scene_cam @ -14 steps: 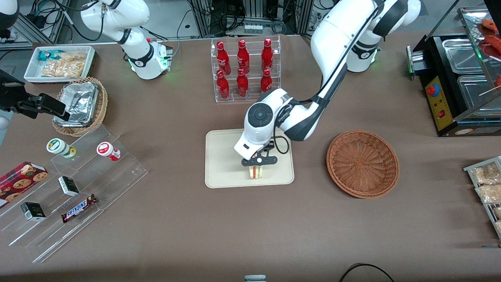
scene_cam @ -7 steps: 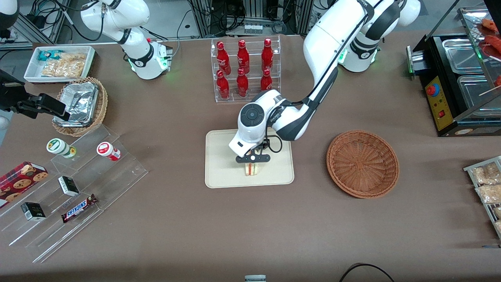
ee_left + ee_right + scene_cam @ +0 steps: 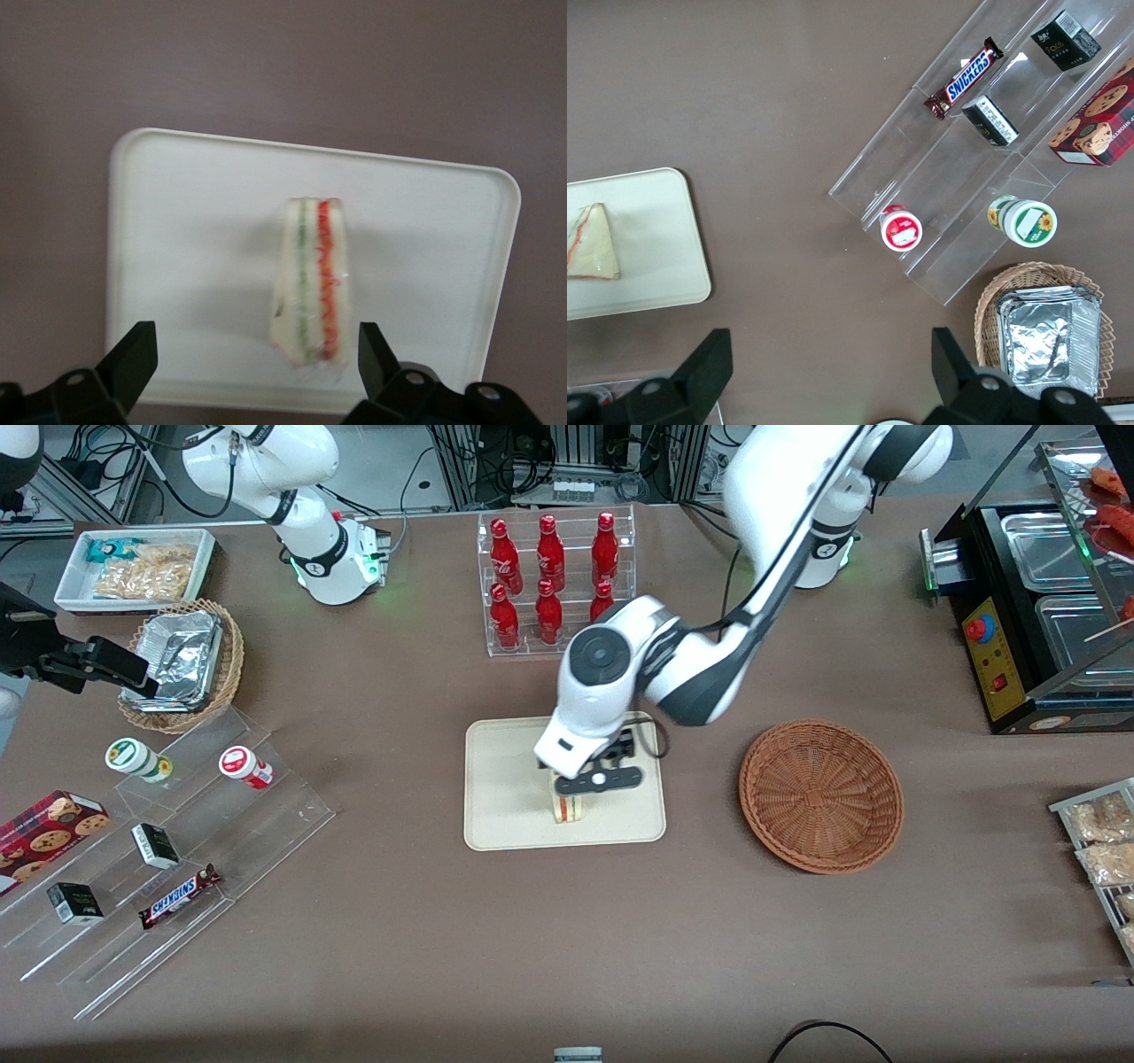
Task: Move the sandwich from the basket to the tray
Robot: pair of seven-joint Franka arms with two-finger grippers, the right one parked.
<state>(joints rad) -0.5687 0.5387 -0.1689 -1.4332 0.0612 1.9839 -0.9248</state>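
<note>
The sandwich [image 3: 568,808] stands on its edge on the cream tray [image 3: 505,779], near the tray's middle. Its red and green filling lines show in the left wrist view [image 3: 310,279], where the tray [image 3: 195,230] fills the view under it. My left gripper [image 3: 592,781] hovers straight above the sandwich, open and empty, in the wrist view [image 3: 251,350] with its fingers apart on either side of the sandwich and not touching it. The reddish-brown basket [image 3: 821,794] sits empty beside the tray, toward the working arm's end. The right wrist view also shows the sandwich [image 3: 592,243] on the tray [image 3: 656,230].
A clear rack of red bottles [image 3: 551,580] stands farther from the camera than the tray. A stepped acrylic shelf with snacks [image 3: 177,841], a tan basket with foil container [image 3: 182,664] and a white bin [image 3: 137,567] lie toward the parked arm's end. A food warmer [image 3: 1045,602] stands at the working arm's end.
The gripper carried the sandwich a little across the tray, let go of it and rose. The sandwich now stands free on the tray.
</note>
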